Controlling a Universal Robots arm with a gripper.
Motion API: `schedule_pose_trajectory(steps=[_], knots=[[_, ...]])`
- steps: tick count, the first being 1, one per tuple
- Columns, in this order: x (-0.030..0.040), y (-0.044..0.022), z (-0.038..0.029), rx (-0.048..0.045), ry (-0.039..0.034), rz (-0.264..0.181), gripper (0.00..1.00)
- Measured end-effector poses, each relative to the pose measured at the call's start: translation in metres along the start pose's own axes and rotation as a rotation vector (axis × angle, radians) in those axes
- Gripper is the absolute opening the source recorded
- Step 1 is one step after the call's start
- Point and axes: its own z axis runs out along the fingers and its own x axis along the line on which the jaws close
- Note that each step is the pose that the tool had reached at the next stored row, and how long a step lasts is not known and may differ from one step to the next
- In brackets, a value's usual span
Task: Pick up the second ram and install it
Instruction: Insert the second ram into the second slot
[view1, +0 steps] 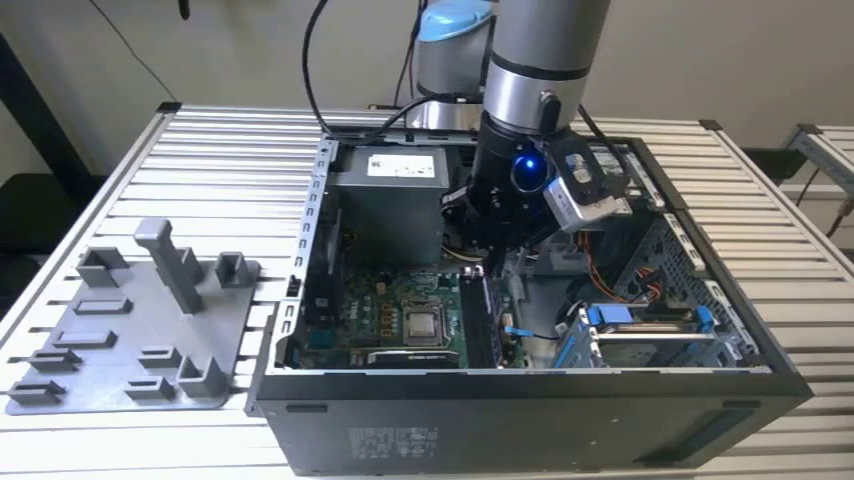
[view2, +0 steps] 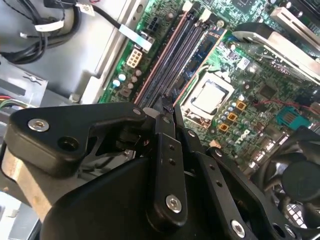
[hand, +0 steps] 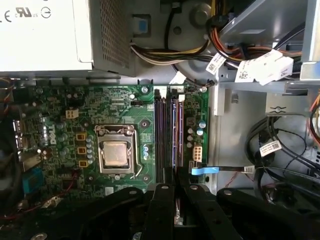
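My gripper (view1: 490, 262) reaches down inside the open computer case (view1: 320, 250), over the green motherboard (hand: 125, 105). Its black fingers (hand: 162, 210) are shut on a thin dark strip seen edge-on, which I take for the second ram (hand: 176, 205). The strip lines up lengthwise with the long black memory sockets (hand: 167, 135), just above them. In the second wrist view the gripper (view2: 167, 107) points along the same sockets (view2: 175, 55). Whether the ram touches a socket I cannot tell.
The processor socket (hand: 115, 152) lies beside the memory sockets. The power supply (view1: 387, 165) and cable bundles (hand: 235, 65) crowd the back. A blue flat cable (hand: 205, 170) runs close to the fingers. A grey plastic tray (view1: 134, 340) stands outside the case on the exterior view's left.
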Motion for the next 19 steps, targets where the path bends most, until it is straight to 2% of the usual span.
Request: schedule_pose_trajectory(steps=[5, 12, 19], knots=[[0.0059, 0.0005, 0.009, 0.0, 0.0007, 0.0, 0.14], [0.0099, 0.0015, 0.0217, 0.0, -0.0007, 0.0, 0.14], [0.0107, 0.0026, 0.0344, -0.0004, -0.0016, 0.002, 0.14]])
